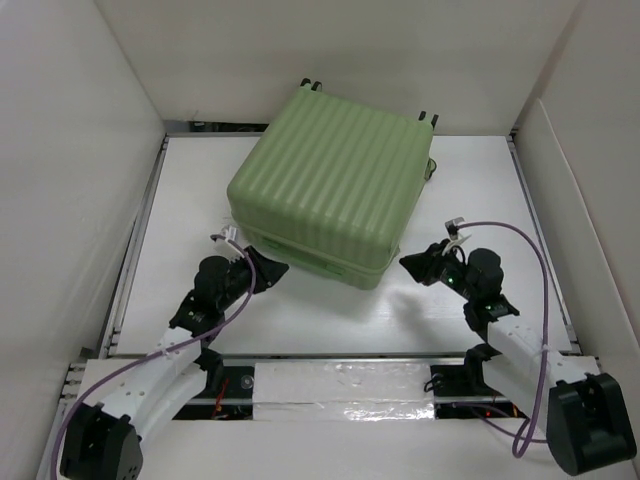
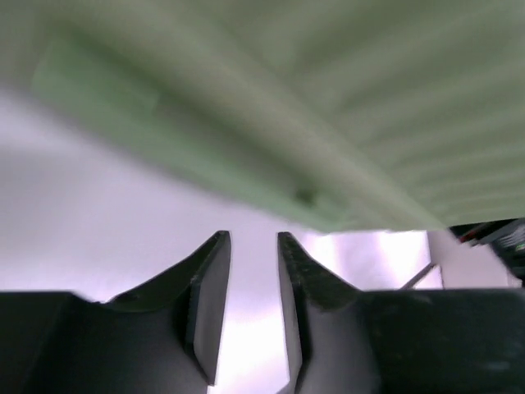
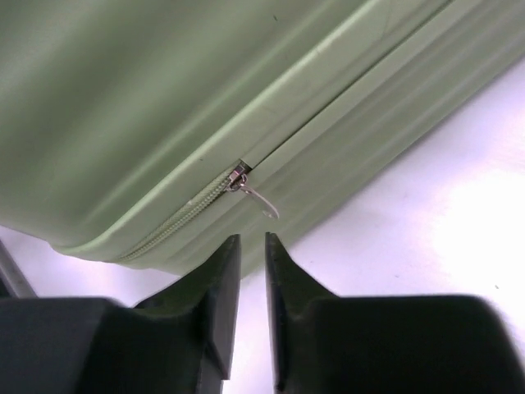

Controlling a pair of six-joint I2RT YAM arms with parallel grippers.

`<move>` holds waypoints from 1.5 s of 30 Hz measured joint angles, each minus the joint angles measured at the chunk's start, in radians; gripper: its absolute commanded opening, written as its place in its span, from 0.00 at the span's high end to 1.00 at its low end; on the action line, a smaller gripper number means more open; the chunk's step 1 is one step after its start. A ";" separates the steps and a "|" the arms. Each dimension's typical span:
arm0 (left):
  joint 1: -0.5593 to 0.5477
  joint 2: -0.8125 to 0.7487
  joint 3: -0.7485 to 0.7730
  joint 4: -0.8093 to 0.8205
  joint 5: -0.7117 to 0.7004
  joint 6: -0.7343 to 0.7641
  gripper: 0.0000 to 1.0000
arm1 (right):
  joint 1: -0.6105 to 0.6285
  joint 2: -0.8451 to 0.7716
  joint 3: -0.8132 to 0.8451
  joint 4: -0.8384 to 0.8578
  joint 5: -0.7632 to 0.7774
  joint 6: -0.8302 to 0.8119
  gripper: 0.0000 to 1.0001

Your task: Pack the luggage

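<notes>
While both pairs of jaws stand narrowly parted and empty, the left gripper (image 2: 253,238) sits just short of the near-left corner of the luggage (image 1: 325,170), and the right gripper (image 3: 251,240) just beneath its zipper pull (image 3: 254,195).

Shell ahead: rigid, ribbed, smooth. Judged bulky and slippery to pinch, so the pull tab is the better hold.

Beyond: lid down, contents hidden. Left wrist view is blurred; the seam past the slider is possibly unzipped.
</notes>
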 measured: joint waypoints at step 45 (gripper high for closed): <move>-0.126 0.509 -0.051 0.493 -0.049 -0.091 0.63 | -0.006 0.401 -0.002 0.461 -0.139 -0.061 1.00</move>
